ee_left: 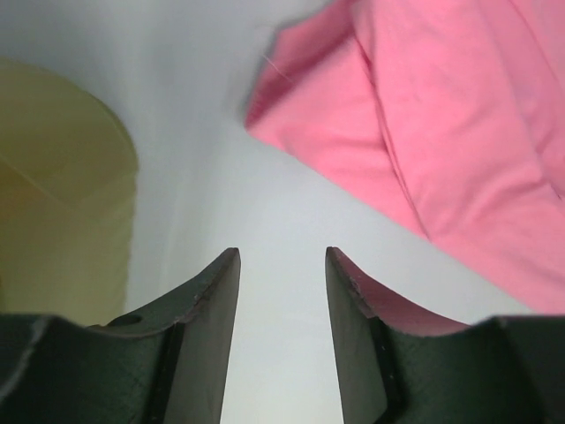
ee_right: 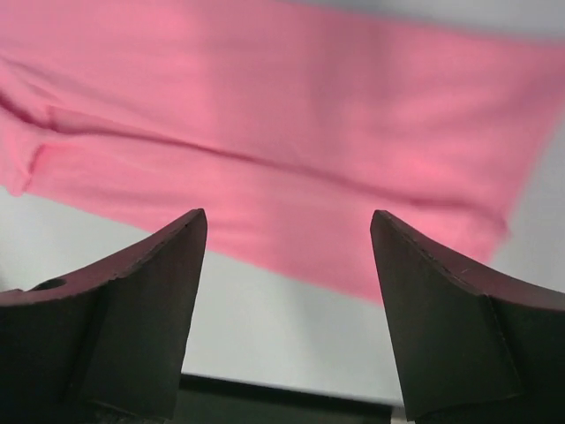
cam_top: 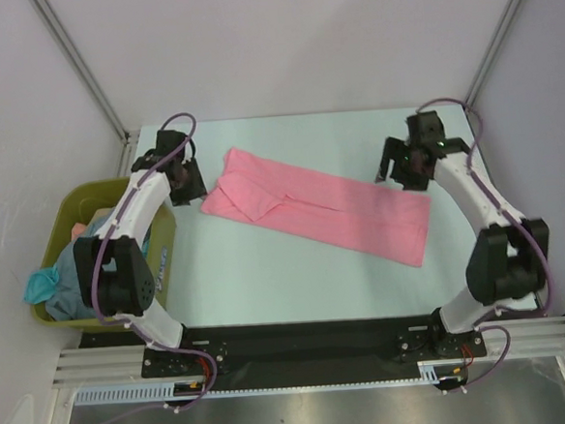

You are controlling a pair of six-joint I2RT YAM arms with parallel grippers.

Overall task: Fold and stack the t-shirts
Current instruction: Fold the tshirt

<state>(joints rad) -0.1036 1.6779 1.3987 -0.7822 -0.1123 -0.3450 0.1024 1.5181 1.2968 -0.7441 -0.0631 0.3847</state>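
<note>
The pink t-shirt lies flat on the pale table, already narrowed into a long band. Its long axis runs on a slant from the far left towards the near right. That slant puts one short end at each arm. The bulkier end with the overlapping folds sits just beside the left gripper, and the squarer end sits under and just in front of the right gripper. In the left wrist view the fingers stand moderately apart with only bare table between them. The cloth lies ahead and off to their right, and one edge shows just past the right-hand finger. In the right wrist view the fingers are spread wide and hold nothing. The pink band crosses the whole view, with the tips reaching over its nearest edge. So neither arm has hold of the shirt, and each is nearer to its own end. My judgement is that the coming fold must go across the long axis, one short end carried over to meet the other, so each gripper has to reach inward to the corners on its side. The remaining shirts, one teal, one grey-blue and one peach, are heaped in the olive-green bin beside the left arm, well apart from the pink one.
</note>
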